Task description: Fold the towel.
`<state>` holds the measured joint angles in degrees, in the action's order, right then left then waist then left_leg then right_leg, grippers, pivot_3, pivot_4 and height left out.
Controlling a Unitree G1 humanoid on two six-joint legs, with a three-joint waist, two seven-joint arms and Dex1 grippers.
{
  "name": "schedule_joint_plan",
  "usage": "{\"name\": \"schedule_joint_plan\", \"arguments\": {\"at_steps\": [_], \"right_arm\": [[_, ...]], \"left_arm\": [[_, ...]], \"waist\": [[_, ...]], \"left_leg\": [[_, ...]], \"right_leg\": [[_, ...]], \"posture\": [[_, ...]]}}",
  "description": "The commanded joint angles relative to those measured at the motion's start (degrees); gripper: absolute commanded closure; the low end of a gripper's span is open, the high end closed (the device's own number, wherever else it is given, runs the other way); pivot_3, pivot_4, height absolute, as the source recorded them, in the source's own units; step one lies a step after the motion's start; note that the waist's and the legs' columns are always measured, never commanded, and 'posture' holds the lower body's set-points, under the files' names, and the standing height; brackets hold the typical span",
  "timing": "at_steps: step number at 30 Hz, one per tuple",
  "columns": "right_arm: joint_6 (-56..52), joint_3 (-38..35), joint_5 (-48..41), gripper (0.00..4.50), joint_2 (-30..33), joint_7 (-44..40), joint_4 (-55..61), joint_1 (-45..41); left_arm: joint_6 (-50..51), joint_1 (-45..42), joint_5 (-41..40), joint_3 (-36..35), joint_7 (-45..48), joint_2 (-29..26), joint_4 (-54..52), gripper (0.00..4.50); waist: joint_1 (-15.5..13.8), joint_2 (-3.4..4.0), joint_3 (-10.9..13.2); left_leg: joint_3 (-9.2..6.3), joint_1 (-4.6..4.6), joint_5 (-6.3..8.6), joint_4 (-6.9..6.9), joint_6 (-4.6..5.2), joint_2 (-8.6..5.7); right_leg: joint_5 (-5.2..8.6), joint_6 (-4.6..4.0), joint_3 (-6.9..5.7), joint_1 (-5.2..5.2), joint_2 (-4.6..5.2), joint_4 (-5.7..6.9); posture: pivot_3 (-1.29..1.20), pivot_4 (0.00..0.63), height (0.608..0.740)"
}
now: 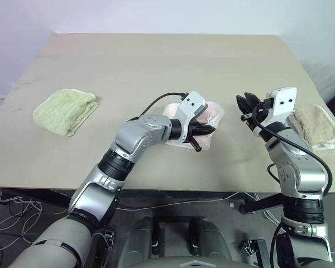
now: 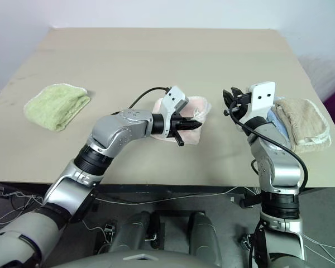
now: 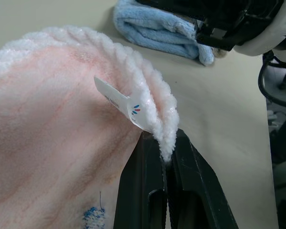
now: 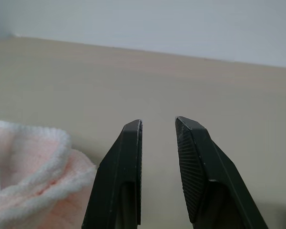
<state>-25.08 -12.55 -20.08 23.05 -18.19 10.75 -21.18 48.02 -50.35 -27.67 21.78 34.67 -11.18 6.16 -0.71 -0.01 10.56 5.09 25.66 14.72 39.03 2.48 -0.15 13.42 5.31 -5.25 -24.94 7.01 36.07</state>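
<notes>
The pale pink towel, with white scalloped trim, lies bunched near the middle of the table. My left gripper reaches across over it and is shut on its trimmed edge, next to the small white loop tag. The pinched edge rises between the black fingers. My right gripper hovers to the towel's right, apart from it and pointing forward. Its fingers stand open with nothing between them. A fold of the towel shows beside them.
A folded light green towel lies at the table's left. A beige towel and a blue towel lie at the right edge, close behind my right gripper. Cables run on the floor below the table's front edge.
</notes>
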Motion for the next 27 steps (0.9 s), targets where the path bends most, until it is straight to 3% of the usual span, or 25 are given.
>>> {"name": "schedule_joint_plan", "arguments": {"at_steps": [1,4,13,16,19,23,27], "right_arm": [[0.9,-1.1,-0.7,3.38,-0.1,0.2,2.1,-0.6],[1.0,-0.6,-0.6,3.38,-0.2,-0.1,1.6,-0.9],[0.6,0.6,-0.7,3.38,0.1,-1.3,1.1,-2.0],[-0.6,1.6,-1.0,3.38,0.4,-2.4,2.1,-1.6],[-2.4,3.6,-1.2,3.54,1.0,-4.4,3.2,-0.5],[-4.1,5.8,-2.3,4.50,0.3,-6.3,4.4,0.1],[-6.9,10.9,-2.5,4.50,-1.5,-8.0,4.5,0.5]], "left_arm": [[0.0,-0.4,1.0,-0.9,1.9,0.1,-1.6,4.26],[0.9,0.8,0.6,-2.3,2.8,-0.1,-3.4,3.52],[6.8,3.7,-6.5,-14.3,0.9,1.6,-8.1,0.43],[6.5,3.8,-6.8,-18.9,-1.7,1.1,-7.8,0.43],[2.2,4.4,-2.2,-19.7,-3.6,-1.7,-4.8,0.41],[-3.0,5.2,1.4,-20.3,-4.6,-3.2,0.4,1.29],[-6.9,6.2,2.9,-18.6,-1.3,-2.6,1.9,2.70]], "waist": [[0.0,0.00,0.0],[0.0,0.00,0.0],[0.0,0.00,0.0],[0.0,0.00,0.0],[0.0,0.00,0.0],[0.0,0.00,0.0],[0.0,-0.01,0.0]], "left_leg": [[0.00,-0.01,0.01,0.01,0.01,0.00],[-0.01,-0.01,0.06,0.03,0.11,0.00],[-0.04,-0.02,-0.01,0.08,0.00,0.01],[-0.05,-0.07,-0.01,0.09,0.00,0.01],[-0.05,-0.12,-0.01,0.09,0.00,0.00],[-0.05,-0.21,-0.01,0.09,0.00,0.00],[-0.06,-0.19,0.00,0.10,0.01,0.00]], "right_leg": [[0.00,0.00,0.00,0.00,0.00,0.02],[0.00,0.01,0.00,0.01,0.00,0.03],[-0.01,0.02,0.00,0.04,0.00,0.06],[-0.02,0.03,0.00,0.09,-0.01,0.07],[-0.02,0.03,0.00,0.13,-0.03,0.09],[-0.03,0.04,-0.01,0.22,-0.05,0.09],[-0.04,0.06,-0.02,0.22,-0.04,0.08]], "posture": [[0.00,0.150,0.701],[0.00,0.150,0.701],[0.00,0.150,0.701],[0.00,0.150,0.701],[0.00,0.150,0.701],[0.00,0.150,0.701],[0.00,0.150,0.701]]}}
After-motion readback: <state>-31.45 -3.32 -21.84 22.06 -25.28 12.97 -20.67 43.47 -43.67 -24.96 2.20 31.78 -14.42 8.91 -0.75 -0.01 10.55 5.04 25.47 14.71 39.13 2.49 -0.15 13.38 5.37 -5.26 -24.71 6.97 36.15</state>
